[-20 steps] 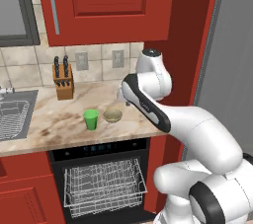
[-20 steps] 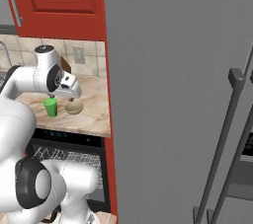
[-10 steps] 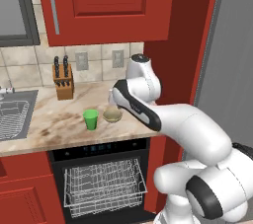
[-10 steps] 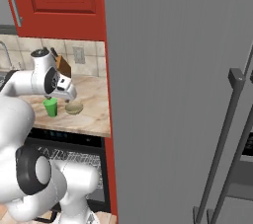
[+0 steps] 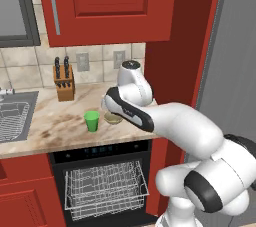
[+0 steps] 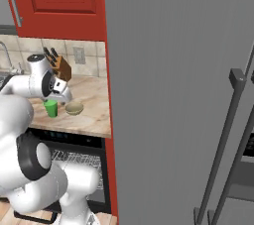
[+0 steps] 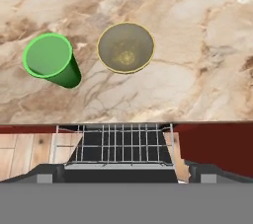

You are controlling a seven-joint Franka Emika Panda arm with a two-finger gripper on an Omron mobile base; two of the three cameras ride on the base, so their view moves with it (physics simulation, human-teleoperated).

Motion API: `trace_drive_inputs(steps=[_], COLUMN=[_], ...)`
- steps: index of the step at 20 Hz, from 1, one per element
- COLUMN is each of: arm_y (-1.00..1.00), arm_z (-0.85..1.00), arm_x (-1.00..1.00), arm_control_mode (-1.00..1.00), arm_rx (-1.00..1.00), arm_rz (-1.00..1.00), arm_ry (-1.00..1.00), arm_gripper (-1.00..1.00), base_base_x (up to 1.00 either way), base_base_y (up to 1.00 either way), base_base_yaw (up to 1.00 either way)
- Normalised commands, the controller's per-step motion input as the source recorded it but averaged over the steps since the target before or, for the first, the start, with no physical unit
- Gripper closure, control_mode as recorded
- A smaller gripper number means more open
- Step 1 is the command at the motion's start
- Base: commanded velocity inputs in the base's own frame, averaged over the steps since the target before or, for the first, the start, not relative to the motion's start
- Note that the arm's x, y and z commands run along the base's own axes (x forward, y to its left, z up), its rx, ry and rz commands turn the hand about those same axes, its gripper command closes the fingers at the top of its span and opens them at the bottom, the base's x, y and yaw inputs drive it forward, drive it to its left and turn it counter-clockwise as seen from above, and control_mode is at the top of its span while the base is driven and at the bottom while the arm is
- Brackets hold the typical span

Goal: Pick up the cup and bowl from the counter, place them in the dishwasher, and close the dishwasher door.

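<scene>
- Left base view: the green cup (image 5: 91,120) and the olive-tan bowl (image 5: 113,118) stand side by side, close but apart, on the marble counter (image 5: 45,126), toward its near edge. The arm's wrist hangs over the bowl and partly hides it. The dishwasher (image 5: 102,181) below is open with its wire rack (image 5: 105,188) pulled out. A knife block (image 5: 64,82) stands far back by the wall and a steel sink (image 5: 15,116) lies at the left. The risk here, as I judge it: a descent that drifts left could knock the cup over or push it toward the sink.
- Right base view: the gripper (image 6: 61,96) hangs well above the counter, between cup (image 6: 50,108) and bowl (image 6: 74,108), with nothing in it. I cannot judge the gap of the fingers from this side. With both vessels so near each other, one finger might land on a rim and tip it.
- Hand view: the camera looks straight down into the cup (image 7: 51,61) and the bowl (image 7: 125,48); the jaws stand fully apart and empty. The rack (image 7: 120,144) lies directly below the counter edge. The bowl is shallow with a flared wall, so a grasp across its rim could slip, and a dropped piece could fall off the edge.
</scene>
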Motion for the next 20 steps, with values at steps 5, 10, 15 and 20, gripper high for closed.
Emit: trace_drive_inputs(steps=[5,10,15,20], arm_y=[0.23,0.16,0.16,0.19], arm_z=[-0.15,-0.09,-0.16,-0.24], arm_x=[0.15,0.2,0.31,0.37], arm_control_mode=[-1.0,-1.0,-1.0,-1.0], arm_rx=[0.0,0.0,-0.01,-0.03], arm_rz=[0.0,-0.01,-0.02,-0.02], arm_ry=[0.0,0.0,0.0,0.0], arm_gripper=[-1.0,-1.0,-1.0,-1.0], base_base_x=[0.0,0.0,0.0,0.0], base_base_y=[0.0,0.0,0.0,0.0], base_base_yaw=[0.0,0.0,0.0,0.0])
